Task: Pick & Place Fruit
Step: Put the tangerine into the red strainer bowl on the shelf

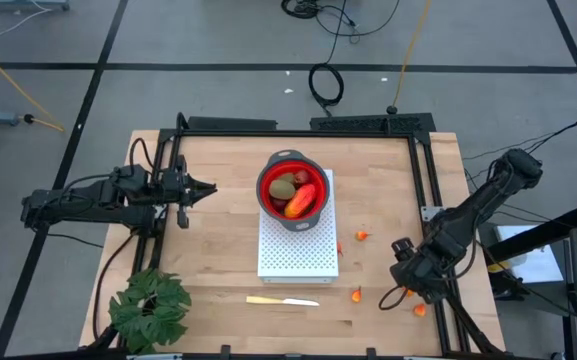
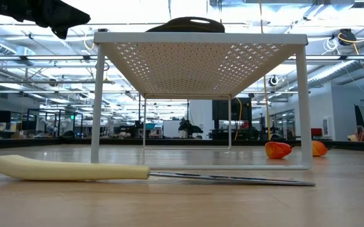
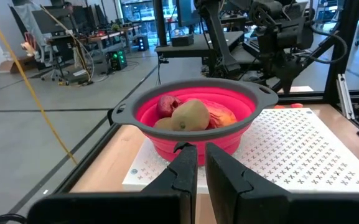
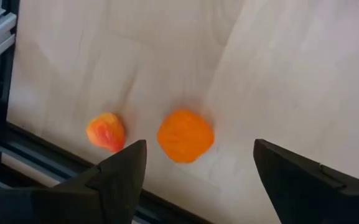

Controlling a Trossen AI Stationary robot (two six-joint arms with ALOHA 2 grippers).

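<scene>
Red collapsible silicone bowl point(image 1: 290, 186) on white perforated metal rack point(image 1: 298, 250), table centre: holds olive-brown oval, red-orange oblong, dark red ball. Small orange fruit pieces point(image 4: 185, 135) at 4 o'clock, beneath right gripper point(image 4: 198, 165), jaws wide. Left gripper point(image 3: 195, 163) at 9 o'clock, jaws narrow, empty.

The left arm, dark and jointed, reaches in from the table's nine o'clock edge, lying nearly level and pointing toward three o'clock. Its left gripper point(image 1: 208, 188) has both dark fingers point(image 3: 182, 163) drawn almost together, holding nothing. The right arm slants in from the three o'clock side toward five o'clock, wrist bent downward. Its right gripper point(image 4: 198, 163) hangs with fingers spread wide, gripping nothing.
</scene>
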